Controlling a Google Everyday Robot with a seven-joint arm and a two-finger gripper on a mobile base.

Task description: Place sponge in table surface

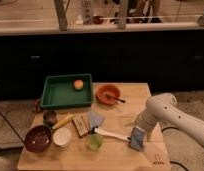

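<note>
The sponge (137,138), a small blue block, lies flat at the front right of the light wooden table surface (127,106). My gripper (138,127) is at the end of the white arm, right over the sponge's top. The sponge's underside is on the tabletop. The green cup (95,143) stands to its left.
A green tray (52,95) with an orange fruit (78,84) sits at the back left. An orange bowl (108,94) with a utensil is behind. A dark bowl (38,138), white bowl (62,136), pale blue cloth (96,118), brush (109,133) and small items lie at the front left.
</note>
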